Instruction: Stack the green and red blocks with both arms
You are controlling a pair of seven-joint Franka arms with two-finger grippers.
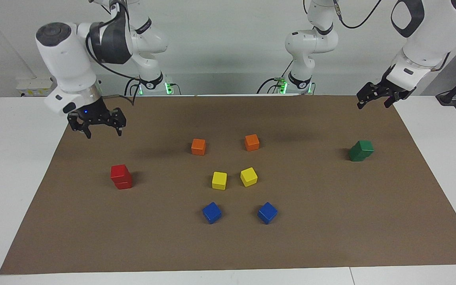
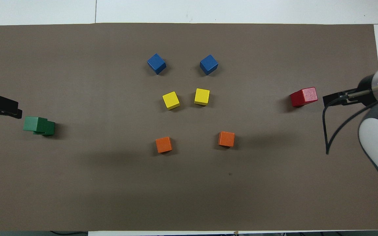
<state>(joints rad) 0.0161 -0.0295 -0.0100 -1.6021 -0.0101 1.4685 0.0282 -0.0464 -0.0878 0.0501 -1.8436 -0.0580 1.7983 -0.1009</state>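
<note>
Two red blocks stand stacked one on the other toward the right arm's end of the mat; the stack also shows in the overhead view. Two green blocks stand stacked, the top one slightly offset, toward the left arm's end; they also show in the overhead view. My right gripper hangs open and empty over the mat beside the red stack, apart from it. My left gripper hangs open and empty over the mat's edge beside the green stack, apart from it.
On the brown mat in the middle stand two orange cubes, two yellow cubes and two blue cubes, the blue ones farthest from the robots.
</note>
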